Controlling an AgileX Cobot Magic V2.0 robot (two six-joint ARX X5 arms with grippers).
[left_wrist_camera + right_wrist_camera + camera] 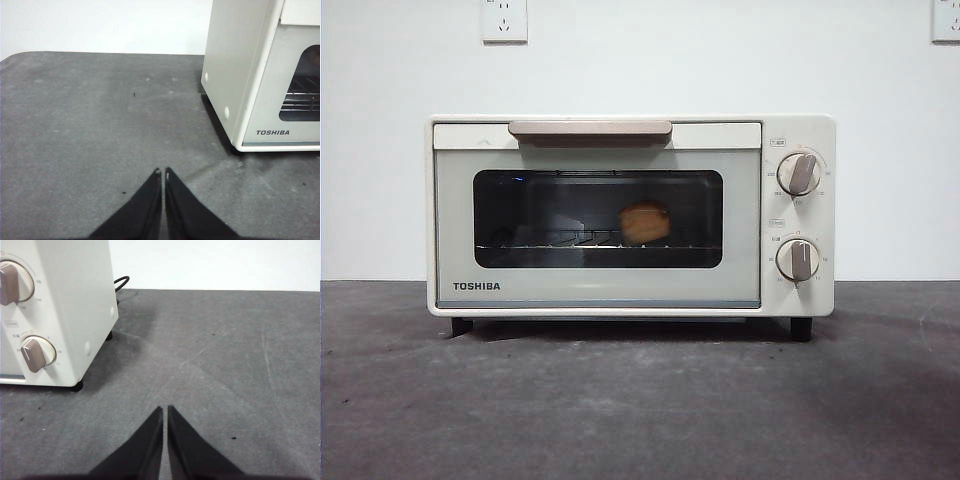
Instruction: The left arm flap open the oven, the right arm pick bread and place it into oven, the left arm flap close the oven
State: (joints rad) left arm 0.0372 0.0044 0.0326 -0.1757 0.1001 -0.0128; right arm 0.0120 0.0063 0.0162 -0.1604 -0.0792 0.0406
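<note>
The cream-white TOSHIBA oven [630,215] stands on the dark grey table with its glass door shut and its beige bar handle [590,129] at the top. The golden-orange bread [645,222] lies on the wire rack inside, seen through the window. My left gripper [162,173] is shut and empty above the table beside the oven's left side [235,65]. My right gripper [165,410] is shut and empty above the table beside the oven's right side [75,305], by its two knobs. Neither arm shows in the front view.
Two beige knobs [799,173] sit on the oven's right panel. A black power cable [121,282] runs behind the oven. A white wall with two outlets [504,20] stands behind the table [640,410].
</note>
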